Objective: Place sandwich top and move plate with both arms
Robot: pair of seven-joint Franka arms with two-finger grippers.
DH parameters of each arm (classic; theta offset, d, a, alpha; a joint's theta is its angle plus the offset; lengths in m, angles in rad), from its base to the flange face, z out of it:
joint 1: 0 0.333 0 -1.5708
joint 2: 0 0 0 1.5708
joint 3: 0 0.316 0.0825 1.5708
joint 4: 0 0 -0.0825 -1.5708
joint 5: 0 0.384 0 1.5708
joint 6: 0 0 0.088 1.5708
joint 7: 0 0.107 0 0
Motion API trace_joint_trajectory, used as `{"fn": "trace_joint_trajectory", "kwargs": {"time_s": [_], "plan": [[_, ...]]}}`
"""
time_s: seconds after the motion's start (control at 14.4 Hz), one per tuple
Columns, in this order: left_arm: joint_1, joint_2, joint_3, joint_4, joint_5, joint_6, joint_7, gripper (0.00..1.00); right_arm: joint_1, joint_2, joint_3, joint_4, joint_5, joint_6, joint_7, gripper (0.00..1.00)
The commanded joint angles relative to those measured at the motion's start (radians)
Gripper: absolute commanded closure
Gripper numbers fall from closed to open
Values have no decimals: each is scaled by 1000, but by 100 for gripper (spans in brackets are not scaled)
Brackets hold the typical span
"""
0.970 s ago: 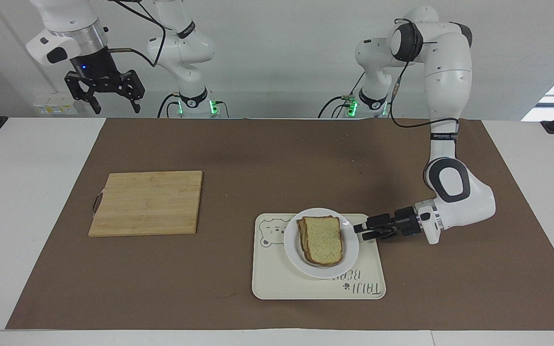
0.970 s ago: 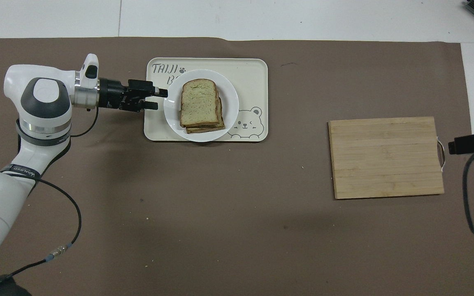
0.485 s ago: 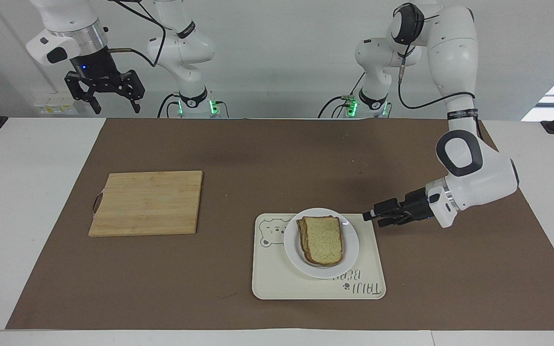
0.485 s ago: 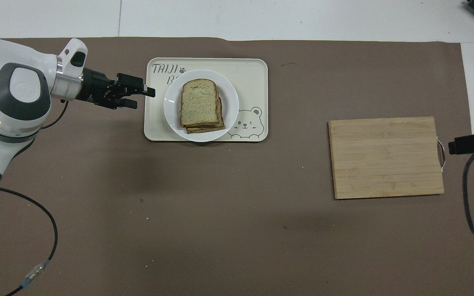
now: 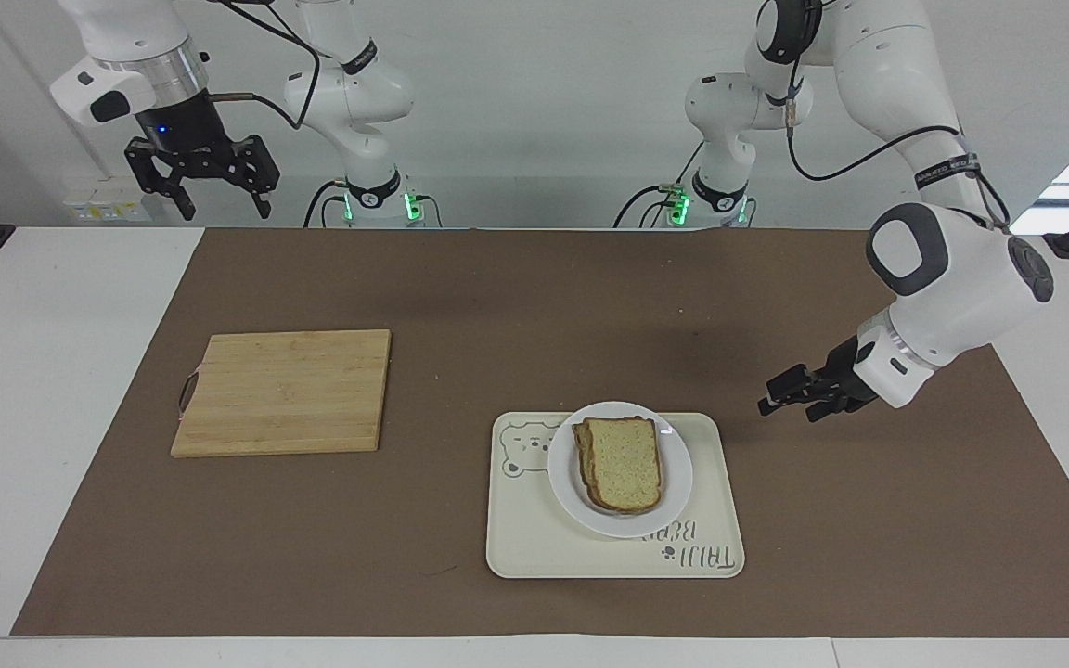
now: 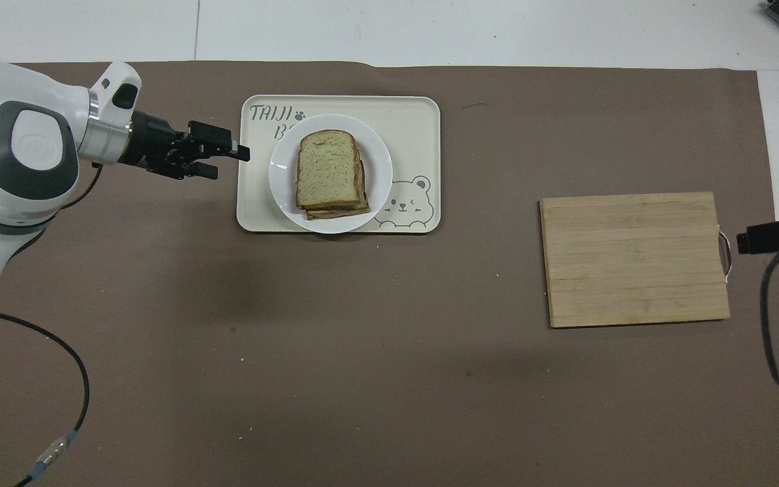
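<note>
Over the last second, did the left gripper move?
Yes. The left gripper, open and empty, has pulled back off the tray and away from the plate, out over the brown mat toward the left arm's end.

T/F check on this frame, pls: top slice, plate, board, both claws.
1. The sandwich top lies on the stacked sandwich on the plate. True.
2. The plate sits on the cutting board. False: it sits on the cream tray; the board is bare, toward the right arm's end of the table.
3. The left claw grips the plate rim. False: it is open, holds nothing, and hangs over the brown mat beside the tray.
4. The right claw is open and raised, with its arm waiting near its base. True.
5. The tray carries a bear drawing. True.
</note>
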Motion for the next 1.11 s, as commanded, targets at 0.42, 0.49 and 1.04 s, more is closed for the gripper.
{"fn": "trace_joint_trajectory", "kwargs": {"time_s": [0.42, 0.49, 1.04], "plan": [[-22, -179, 10, -11, 321, -125, -234, 0, -5, -6, 3, -9, 8, 10, -20, 0], [-14, -185, 10, -11, 324, -151, -281, 0, -5, -6, 3, -9, 8, 10, -20, 0], [-17, -314, 10, -10, 334, -266, -280, 0, -5, -6, 3, -9, 8, 10, -20, 0]]}}
